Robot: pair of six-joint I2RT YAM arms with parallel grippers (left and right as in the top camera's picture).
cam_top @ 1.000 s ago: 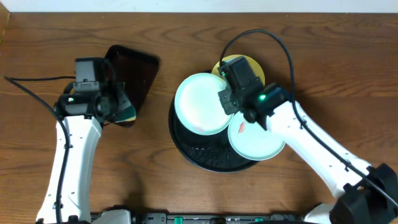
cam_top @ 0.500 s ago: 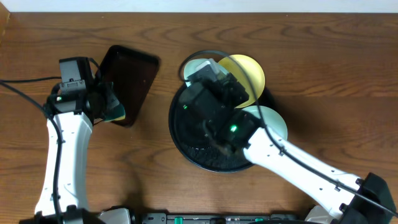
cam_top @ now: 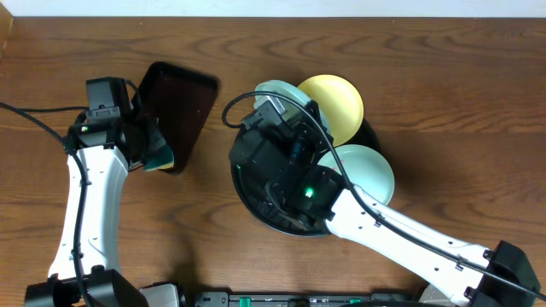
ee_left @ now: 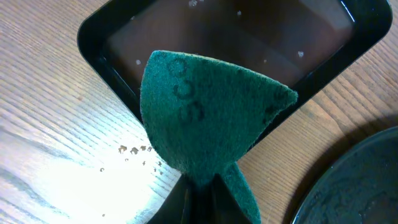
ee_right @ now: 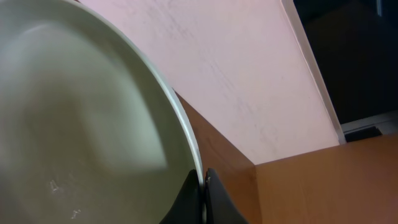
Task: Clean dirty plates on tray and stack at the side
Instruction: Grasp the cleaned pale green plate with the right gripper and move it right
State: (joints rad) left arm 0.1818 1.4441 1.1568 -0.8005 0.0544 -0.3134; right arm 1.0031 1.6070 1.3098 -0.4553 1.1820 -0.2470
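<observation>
My right gripper [cam_top: 275, 107] is shut on the rim of a pale mint-blue plate [cam_top: 271, 89] and holds it tilted up over the back left of the round black tray [cam_top: 256, 200]. In the right wrist view the plate [ee_right: 81, 124] fills the left side, its rim pinched between my fingers [ee_right: 203, 190]. A pale yellow plate [cam_top: 334, 104] and a second mint-blue plate [cam_top: 365, 170] lie on the tray's right side. My left gripper [cam_top: 152, 153] is shut on a green scouring pad [ee_left: 205, 112] at the near edge of the rectangular tray.
A smaller dark rectangular tray [cam_top: 175, 107] lies at the back left; it also shows in the left wrist view [ee_left: 249, 43], with small crumbs on the wood beside it. The round tray's rim [ee_left: 357, 180] shows at the lower right there. My right arm crosses the round tray.
My right arm has risen over the round tray, lifting the mint-blue plate from flat to tilted up. The second mint-blue plate is uncovered. My left gripper shifted slightly with the pad.
</observation>
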